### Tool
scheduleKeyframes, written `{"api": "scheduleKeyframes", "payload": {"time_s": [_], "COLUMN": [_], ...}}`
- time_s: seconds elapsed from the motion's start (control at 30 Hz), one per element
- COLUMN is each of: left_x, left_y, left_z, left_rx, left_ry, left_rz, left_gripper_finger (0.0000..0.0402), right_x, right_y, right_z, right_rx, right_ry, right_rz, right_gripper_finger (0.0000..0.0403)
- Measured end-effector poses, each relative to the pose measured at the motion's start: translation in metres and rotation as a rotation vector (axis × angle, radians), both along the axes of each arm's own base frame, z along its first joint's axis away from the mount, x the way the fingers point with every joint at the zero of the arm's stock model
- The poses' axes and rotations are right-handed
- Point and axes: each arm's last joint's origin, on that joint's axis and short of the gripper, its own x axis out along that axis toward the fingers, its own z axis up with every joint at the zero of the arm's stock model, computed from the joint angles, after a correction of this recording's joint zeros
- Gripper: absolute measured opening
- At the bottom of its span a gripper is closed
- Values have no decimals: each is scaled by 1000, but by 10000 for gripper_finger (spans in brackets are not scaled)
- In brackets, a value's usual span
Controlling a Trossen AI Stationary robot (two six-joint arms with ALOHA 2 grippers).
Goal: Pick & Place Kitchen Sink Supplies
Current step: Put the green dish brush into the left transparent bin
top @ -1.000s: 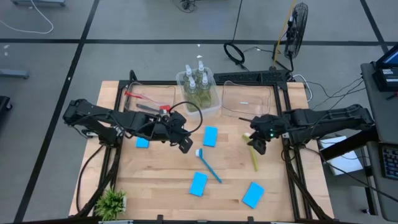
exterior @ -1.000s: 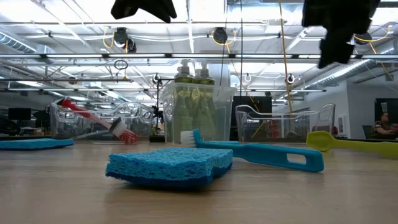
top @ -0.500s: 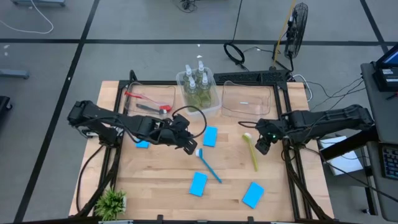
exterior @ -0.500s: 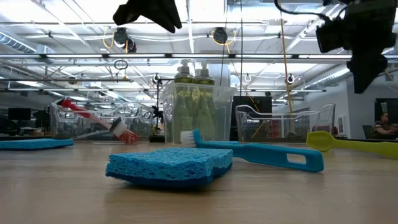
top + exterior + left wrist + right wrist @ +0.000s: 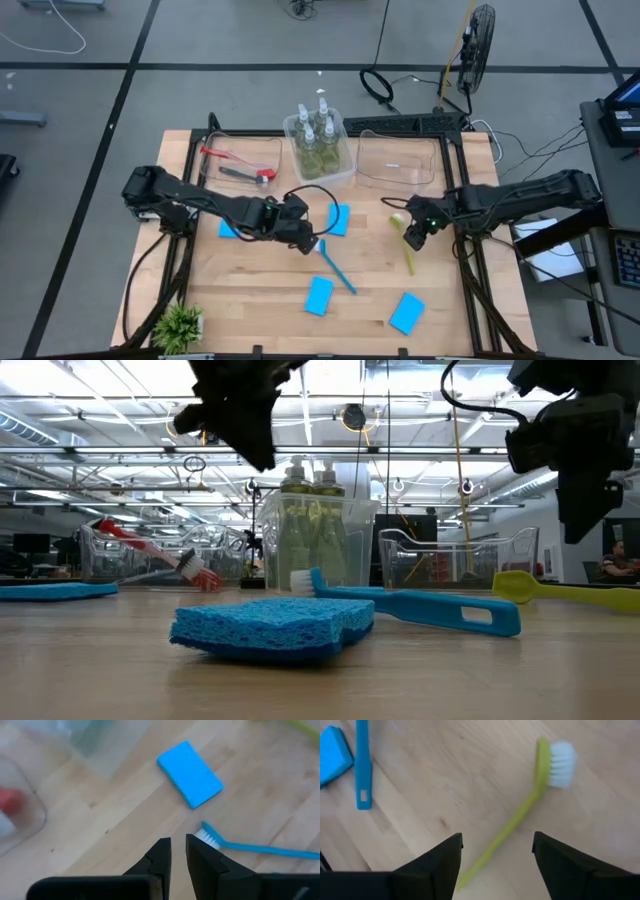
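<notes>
A blue brush [image 5: 337,267] lies flat mid-table, its white bristle head [image 5: 207,836] just beside my left gripper [image 5: 178,845]. That gripper hangs above the table [image 5: 308,243], shut but for a slit, with nothing in it. My right gripper [image 5: 497,845] is open and slants down over the yellow brush [image 5: 520,815], which lies flat on the wood [image 5: 405,245]. Its fingers stand on either side of the handle, above it. Several light-blue sponges lie flat, one of them [image 5: 338,219] just past the blue brush. Soap bottles [image 5: 318,140] stand in the middle bin.
A clear bin [image 5: 240,160] at the back left holds a red brush and a dark one. Another clear bin [image 5: 400,160] stands at the back right. A small potted plant [image 5: 180,325] sits at the near left corner. Sponges [image 5: 319,295] [image 5: 406,312] lie near the front.
Both grippers have come down toward the table. My left gripper has sunk toward the blue brush's bristle head. My right gripper has sunk over the yellow brush and rolled at the wrist. Nothing on the table has moved.
</notes>
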Motion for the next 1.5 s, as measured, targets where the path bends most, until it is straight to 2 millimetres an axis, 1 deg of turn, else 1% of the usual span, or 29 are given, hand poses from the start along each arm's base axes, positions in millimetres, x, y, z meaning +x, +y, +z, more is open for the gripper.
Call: {"api": "scheduleKeyframes", "payload": {"time_s": [0.27,0.47,0.57,0.73,1.17,1.4,1.5], "left_x": [-8,-12,-12,-13,-15,-15,-14], "left_y": [-1,-2,-2,-5,-16,-14,-12], "left_z": [-20,-28,-28,-28,-28,-28,-28], "left_rx": [-33,-64,-63,-35,0,33,37], "left_ry": [51,85,88,107,128,137,139], "left_rz": [11,2,-6,-68,-162,-186,-186], "left_gripper_finger": [63,63,63,63,63,63,63], "right_x": [-1,0,2,9,16,18,20], "right_y": [0,0,0,1,1,11,17], "right_z": [-23,-26,-27,-31,-47,-57,-62], "right_rx": [10,15,15,21,33,9,-4], "right_ry": [-7,-11,-9,-4,111,176,192], "right_rz": [-19,-30,-30,-42,-106,-114,-120], "right_gripper_finger": [217,214,214,214,214,213,203]}}
